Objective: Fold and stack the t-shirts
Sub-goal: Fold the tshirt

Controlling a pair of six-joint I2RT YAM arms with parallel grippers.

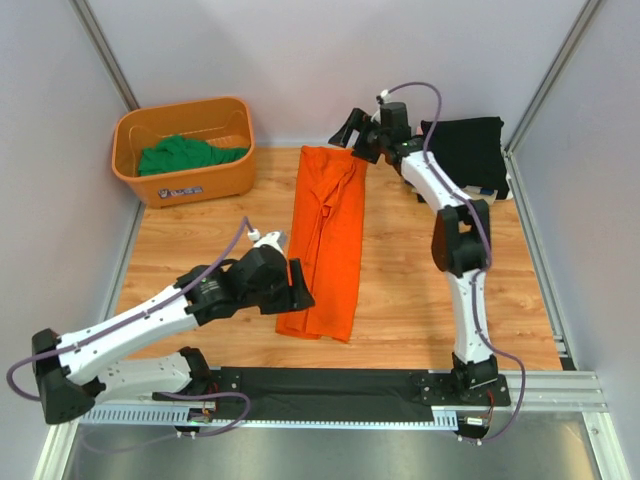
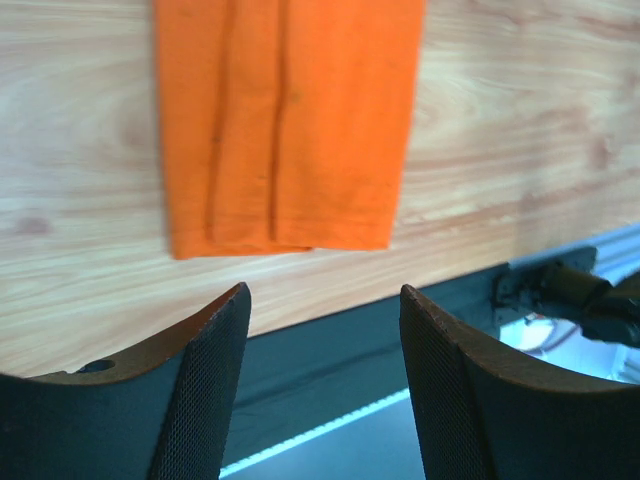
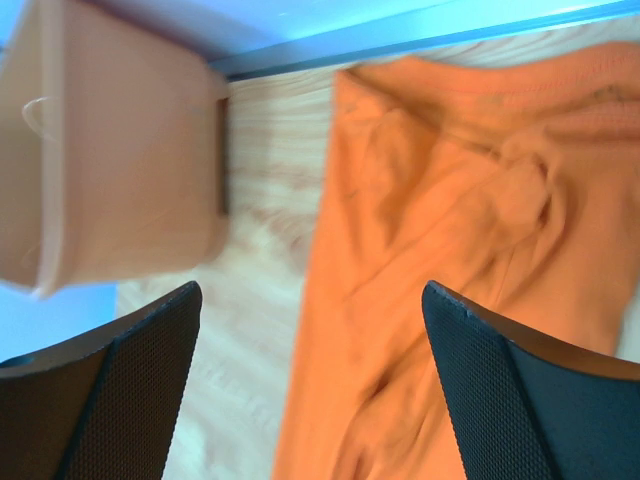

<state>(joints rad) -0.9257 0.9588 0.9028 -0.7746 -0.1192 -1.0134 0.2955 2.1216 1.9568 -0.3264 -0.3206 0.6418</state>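
Wooden table (image 1: 420, 290) from above. An orange t-shirt (image 1: 328, 235) lies centre, folded into a long strip, left claw (image 1: 302, 287) by its lower-left edge, right claw (image 1: 352, 140) at its top. Basket (image 1: 205, 184) upper left holds a green t-shirt (image 1: 185, 155); black t-shirt (image 1: 468, 150) upper right.

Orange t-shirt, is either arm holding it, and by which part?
Nothing holds the orange t-shirt: left gripper open short of its hem, right gripper open over its far end.
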